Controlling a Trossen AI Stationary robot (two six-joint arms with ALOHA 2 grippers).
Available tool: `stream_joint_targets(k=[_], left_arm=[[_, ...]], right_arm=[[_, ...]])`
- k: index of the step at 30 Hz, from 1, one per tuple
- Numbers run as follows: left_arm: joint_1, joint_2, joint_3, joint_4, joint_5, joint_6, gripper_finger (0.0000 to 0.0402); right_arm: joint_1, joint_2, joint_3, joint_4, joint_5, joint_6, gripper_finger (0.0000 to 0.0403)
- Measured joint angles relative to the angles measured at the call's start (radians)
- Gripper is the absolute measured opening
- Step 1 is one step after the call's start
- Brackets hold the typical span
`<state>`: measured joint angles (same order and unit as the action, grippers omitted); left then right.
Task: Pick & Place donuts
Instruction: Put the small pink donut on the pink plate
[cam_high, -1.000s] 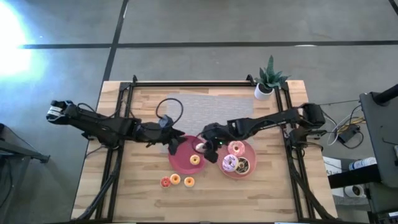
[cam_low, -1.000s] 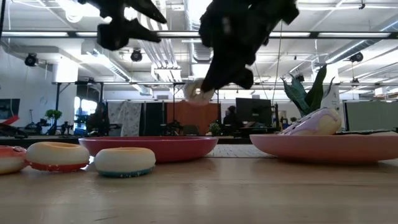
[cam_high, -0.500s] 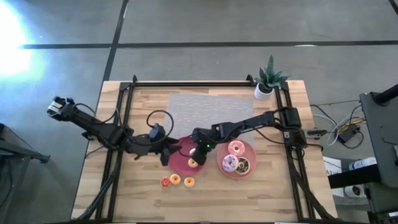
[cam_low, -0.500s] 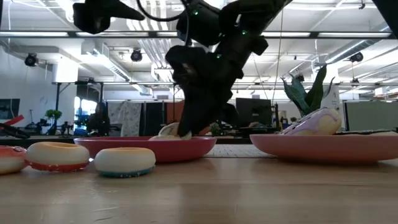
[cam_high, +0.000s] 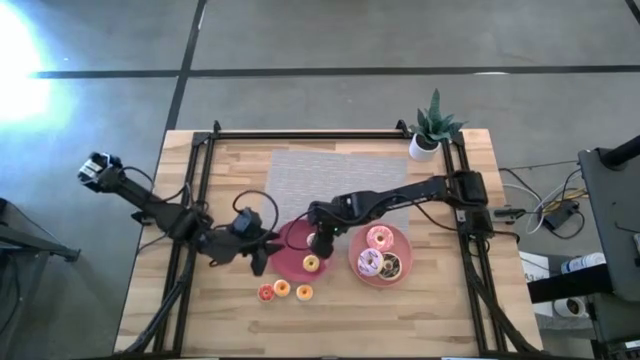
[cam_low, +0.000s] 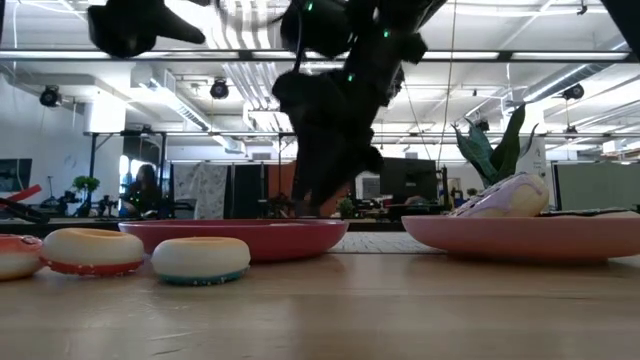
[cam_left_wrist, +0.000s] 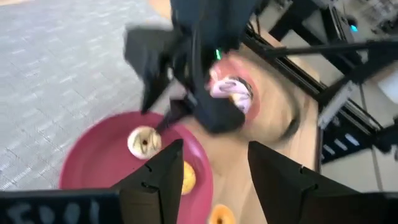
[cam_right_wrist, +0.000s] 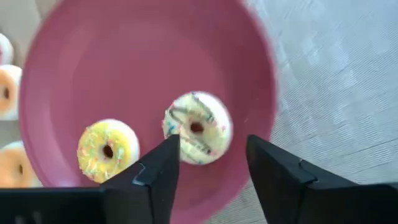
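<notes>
A pale sprinkled donut (cam_right_wrist: 198, 127) and a yellow donut (cam_right_wrist: 108, 149) lie flat in the left pink plate (cam_high: 290, 265). My right gripper (cam_right_wrist: 211, 140) stands open just above the pale donut, over the plate's far part (cam_high: 320, 240). My left gripper (cam_high: 262, 255) is open with nothing in it beside the plate's left rim, and faces the plate (cam_left_wrist: 214, 147). Three small donuts (cam_high: 283, 290) rest on the table near the plate's front. The right pink plate (cam_high: 404, 245) holds a pink donut, a purple-iced one and a brown-iced one.
A grey mat (cam_high: 330, 175) covers the middle of the table's far half. A potted plant (cam_high: 432, 128) stands at the far right corner. Black frame rails run along the left, right and far sides. The three small donuts sit in a row (cam_low: 200, 258) near the front.
My right gripper has lowered the pale donut into the left plate. It opened and let the donut go. The donut now lies flat in the plate. My left gripper has drifted toward the near edge.
</notes>
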<state>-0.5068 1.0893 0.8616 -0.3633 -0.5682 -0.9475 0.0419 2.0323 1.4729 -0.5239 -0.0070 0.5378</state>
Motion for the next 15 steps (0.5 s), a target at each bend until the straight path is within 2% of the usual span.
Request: stream_joint_targets(k=[6, 10, 15], left_arm=[[-0.088, -0.006, 0.000, -0.146, 0.003, -0.087, 0.0153], [-0.152, 0.009, 0.000, -0.221, 0.026, -0.170, 0.0153], [-0.214, 0.115, -0.006, -0.221, 0.143, -0.175, 0.0153]], right_arm=[[0.020, -0.115, -0.040, -0.013, 0.156, -0.131, 0.0187], [0.023, -0.209, -0.096, -0.011, 0.167, -0.208, 0.0183], [0.023, -0.309, -0.184, -0.015, 0.167, -0.197, 0.0179]])
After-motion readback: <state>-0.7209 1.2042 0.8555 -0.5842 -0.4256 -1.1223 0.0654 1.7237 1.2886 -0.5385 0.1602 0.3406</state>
